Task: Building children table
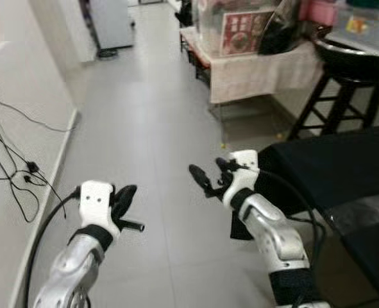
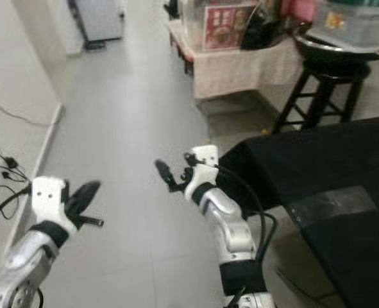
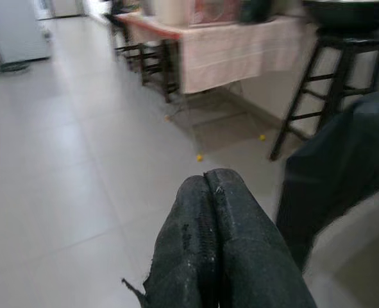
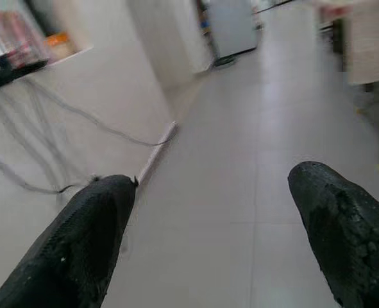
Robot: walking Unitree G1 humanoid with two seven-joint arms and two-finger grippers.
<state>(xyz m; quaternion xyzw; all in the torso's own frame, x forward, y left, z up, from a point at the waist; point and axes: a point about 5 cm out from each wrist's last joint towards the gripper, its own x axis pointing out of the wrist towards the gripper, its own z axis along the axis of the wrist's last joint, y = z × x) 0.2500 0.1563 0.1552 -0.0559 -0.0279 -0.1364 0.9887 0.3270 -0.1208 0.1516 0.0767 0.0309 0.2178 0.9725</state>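
I'm carrying both arms raised over the grey floor [image 1: 151, 128] for walking — left gripper [image 1: 126, 199] pinched closed on nothing, right gripper [image 1: 208, 178] spread wide beside the black-draped table [image 1: 343, 167]. I can't pick out any children's-table parts.

Home hallway w/ tiled floor [image 1: 144, 128], cloth-covered table [image 1: 253, 67], black stool [image 1: 343, 96].

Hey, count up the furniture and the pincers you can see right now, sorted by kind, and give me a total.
Dark stools: at least 2
Table with a pale cloth: 1
Surface draped in black cloth: 1
Pincers: 2, the left pincer shut, the right pincer open, both empty over the grey floor
Total: at least 6
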